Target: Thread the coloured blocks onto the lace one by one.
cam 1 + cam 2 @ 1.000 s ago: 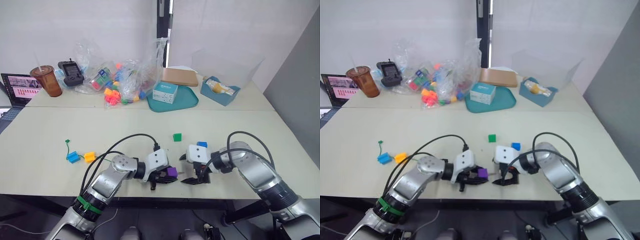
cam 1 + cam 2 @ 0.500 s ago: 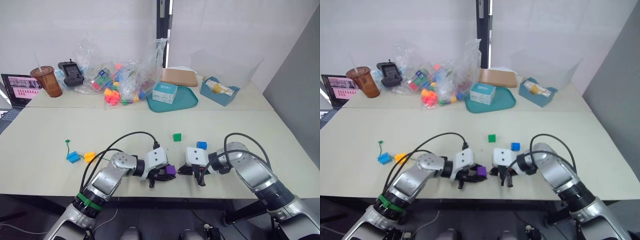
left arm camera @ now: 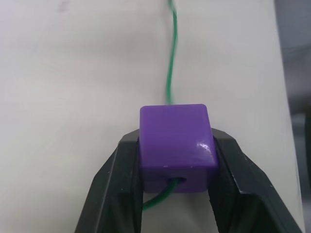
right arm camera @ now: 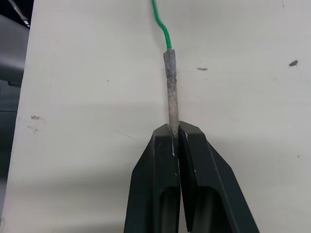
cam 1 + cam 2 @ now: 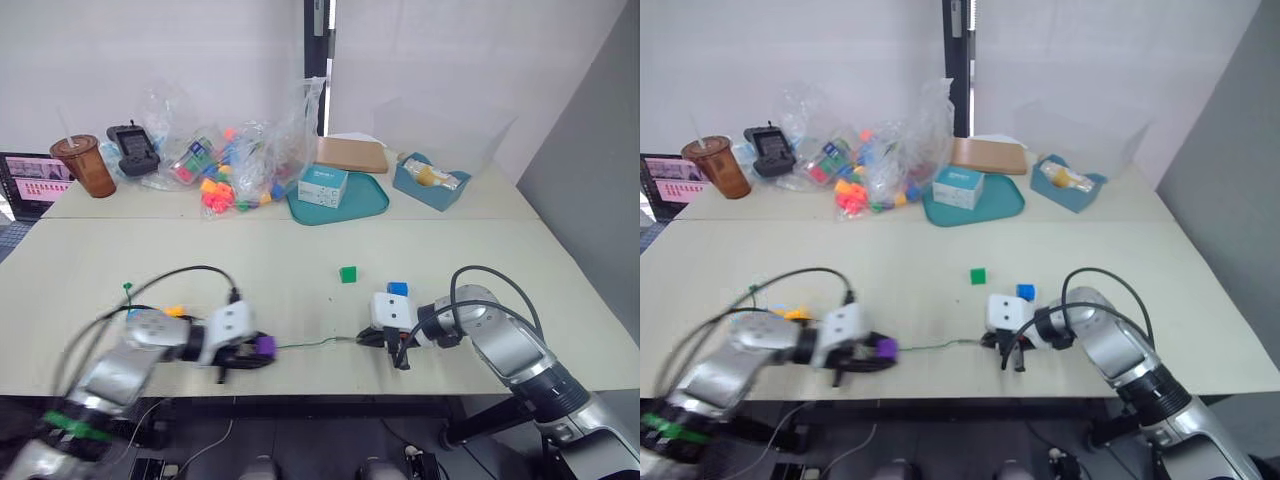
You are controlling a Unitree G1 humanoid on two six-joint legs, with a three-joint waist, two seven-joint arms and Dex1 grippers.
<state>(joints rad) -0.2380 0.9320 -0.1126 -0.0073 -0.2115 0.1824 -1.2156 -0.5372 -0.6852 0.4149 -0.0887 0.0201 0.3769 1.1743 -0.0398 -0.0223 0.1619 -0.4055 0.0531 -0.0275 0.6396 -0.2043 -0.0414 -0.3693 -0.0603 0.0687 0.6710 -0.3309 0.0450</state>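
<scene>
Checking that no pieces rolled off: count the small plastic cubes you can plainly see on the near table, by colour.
Purple plastic cube, threaded on the thin green lace: 1
Green plastic cube: 1
Dark blue plastic cube: 1
Orange-yellow plastic cube: 1
Total: 4

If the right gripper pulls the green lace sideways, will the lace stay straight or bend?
The lace will probably bend: its cord already runs in slack waves toward the purple block. Only the grey tip, pinched in the right gripper, looks stiff and straight. The cord seems thin and light, so it would likely drag without resisting.
</scene>
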